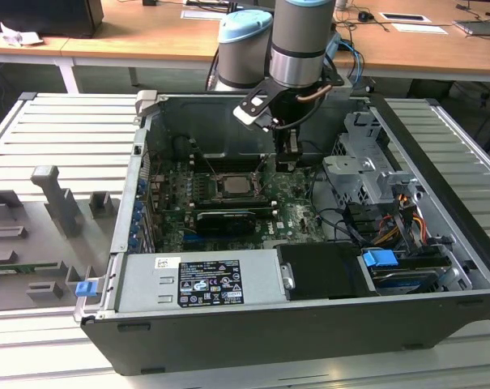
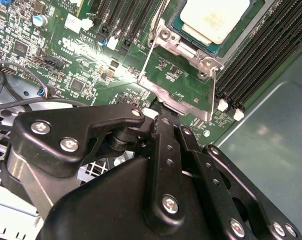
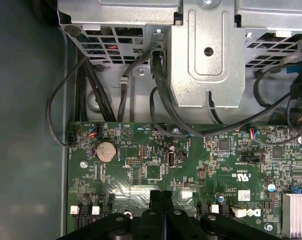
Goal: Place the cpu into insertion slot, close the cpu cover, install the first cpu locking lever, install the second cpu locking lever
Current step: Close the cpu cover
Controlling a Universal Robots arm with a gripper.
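Observation:
The cpu (image 2: 215, 17), a pale square chip, lies in the insertion slot (image 2: 206, 61) on the green motherboard; the exterior view shows the cpu (image 1: 231, 185) at the middle of the open case. The cpu cover (image 2: 175, 97), a grey metal frame with a window, is swung back off the slot toward my gripper. Two thin wire levers (image 2: 145, 62) run along its sides, unlatched. My gripper (image 2: 158, 114) is shut with nothing between its fingers, and its tips are right at the cover's free edge. In the exterior view the gripper (image 1: 287, 164) hangs just off the slot's right side. The first wrist view shows the gripper (image 3: 163, 196) low over the board.
A metal drive cage (image 1: 362, 162) with black cables (image 3: 158, 95) stands close on the exterior view's right. Black memory slots (image 2: 260, 55) flank the socket. The power supply (image 1: 204, 279) lies along the case front. Grey fixtures (image 1: 54, 203) sit on the table at the left.

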